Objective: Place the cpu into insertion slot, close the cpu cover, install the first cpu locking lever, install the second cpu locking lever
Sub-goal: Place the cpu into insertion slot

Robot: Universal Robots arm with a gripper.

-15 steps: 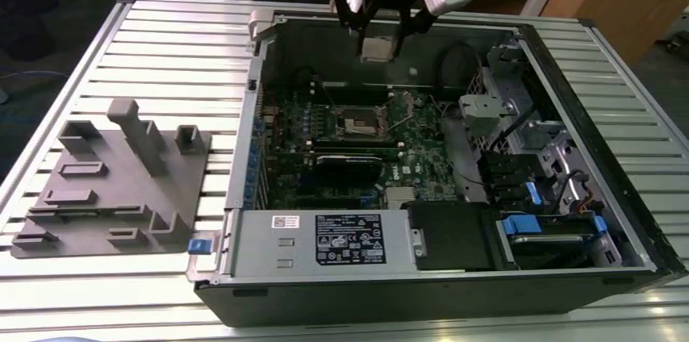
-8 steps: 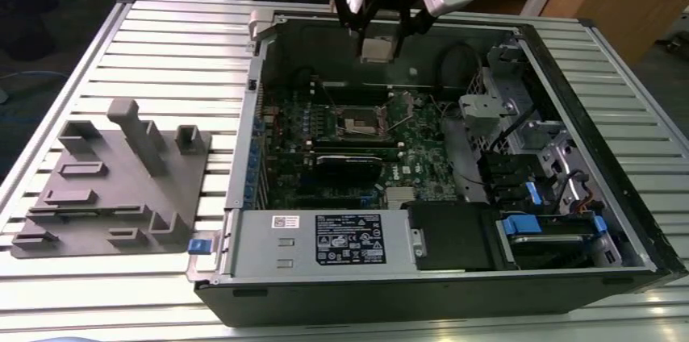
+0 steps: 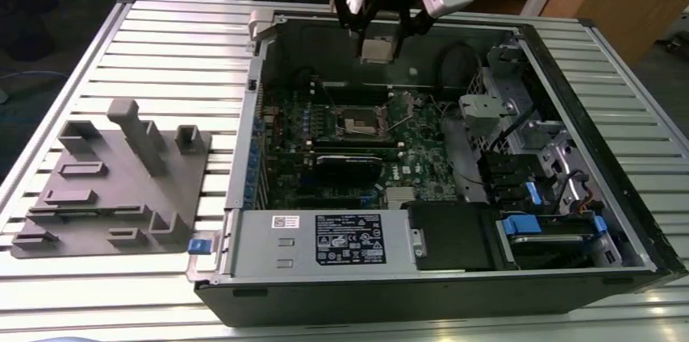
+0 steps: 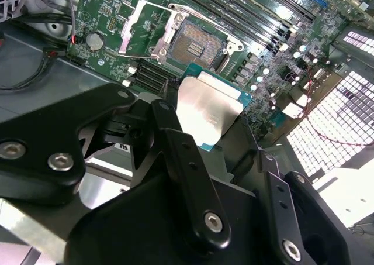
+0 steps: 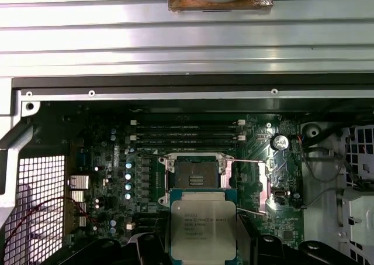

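Slatted metal table (image 3: 161, 35) spans the whole exterior view. An open black computer case (image 3: 431, 289) lies on it and takes the centre and the exterior view's right. A grey plastic fixture block (image 3: 108, 189) sits on the table at the lower left of the frame, well apart from the case. Inside the case a green circuit board (image 3: 420, 124) lies flat at mid-frame, and a boxy silver power unit with a label (image 3: 323, 237) runs along the near wall below it. The gripper (image 3: 379, 27) hangs at the top centre of the frame, above the far side of the case, its black jaws pinching the cpu (image 3: 377, 50) by two opposite edges. In both wrist views the cpu (image 4: 207, 110) (image 5: 203, 230) shows its dull silver top between the fingers (image 4: 181, 154), in the air and clear of the board. The insertion slot (image 3: 364, 123) (image 4: 201, 45) (image 5: 196, 174) sits mid-board with its dark centre bare. In the second wrist view the cpu cover (image 4: 135, 30) is swung open, tilted up beside the slot. The cpu is near the slot but not touching it.
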